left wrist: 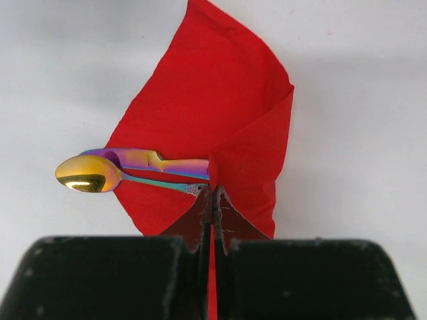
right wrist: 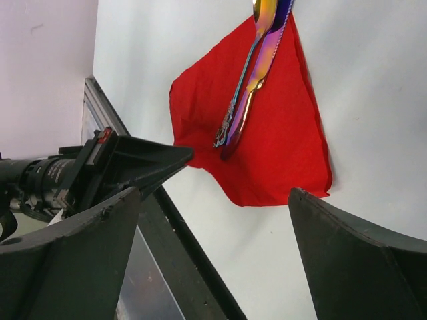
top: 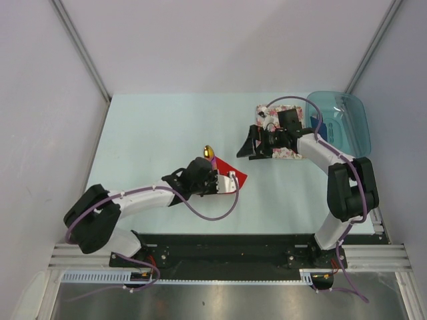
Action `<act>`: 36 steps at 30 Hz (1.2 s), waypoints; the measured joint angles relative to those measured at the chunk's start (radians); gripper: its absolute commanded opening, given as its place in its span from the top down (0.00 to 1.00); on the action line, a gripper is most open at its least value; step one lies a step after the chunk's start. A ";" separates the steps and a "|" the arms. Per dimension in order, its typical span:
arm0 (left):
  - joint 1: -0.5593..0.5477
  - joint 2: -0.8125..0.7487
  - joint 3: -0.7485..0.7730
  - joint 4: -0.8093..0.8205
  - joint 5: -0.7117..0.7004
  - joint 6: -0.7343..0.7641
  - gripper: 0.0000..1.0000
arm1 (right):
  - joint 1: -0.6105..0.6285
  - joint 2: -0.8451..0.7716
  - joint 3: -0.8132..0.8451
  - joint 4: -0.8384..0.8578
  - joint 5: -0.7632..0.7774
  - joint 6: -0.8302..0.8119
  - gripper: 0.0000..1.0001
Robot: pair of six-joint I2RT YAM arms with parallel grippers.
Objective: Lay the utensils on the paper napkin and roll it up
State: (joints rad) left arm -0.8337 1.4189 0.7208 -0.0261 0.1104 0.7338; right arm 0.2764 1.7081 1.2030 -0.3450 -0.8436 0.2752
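The red paper napkin (top: 235, 175) lies on the table in front of the left arm. A spoon with a gold head (top: 209, 152) and a slim iridescent knife (left wrist: 152, 160) lie side by side on it, the spoon head (left wrist: 87, 175) sticking out past its edge. My left gripper (left wrist: 213, 195) is shut on a raised fold of the red napkin (left wrist: 220, 100), next to the utensil handles. My right gripper (top: 248, 143) is open and empty, held above the table to the right of the napkin. Its wrist view shows the napkin (right wrist: 267, 147) and both utensils (right wrist: 248, 87) ahead of it.
A white floral-print napkin (top: 288, 153) lies under the right arm's wrist. A clear blue plastic container (top: 343, 123) stands at the back right. The table's near edge rail (right wrist: 173, 247) runs along the arm bases. The left gripper's finger (right wrist: 143, 160) shows in the right wrist view.
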 measured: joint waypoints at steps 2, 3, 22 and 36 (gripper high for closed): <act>0.013 0.016 0.008 0.000 0.002 0.000 1.00 | 0.003 0.008 0.000 0.000 -0.005 0.003 0.07; 0.019 0.025 0.011 0.001 0.003 0.000 1.00 | 0.004 0.012 0.000 0.000 -0.008 0.005 0.09; 0.079 0.136 0.058 0.002 0.016 0.000 1.00 | 0.078 0.127 -0.083 0.024 -0.108 0.078 0.58; 0.085 0.182 0.073 0.028 0.005 0.000 1.00 | 0.141 0.169 -0.129 0.123 -0.154 0.185 0.72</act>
State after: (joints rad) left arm -0.7490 1.6005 0.7937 0.0017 0.1150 0.7338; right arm 0.4171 1.8774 1.0740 -0.2218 -0.9977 0.4606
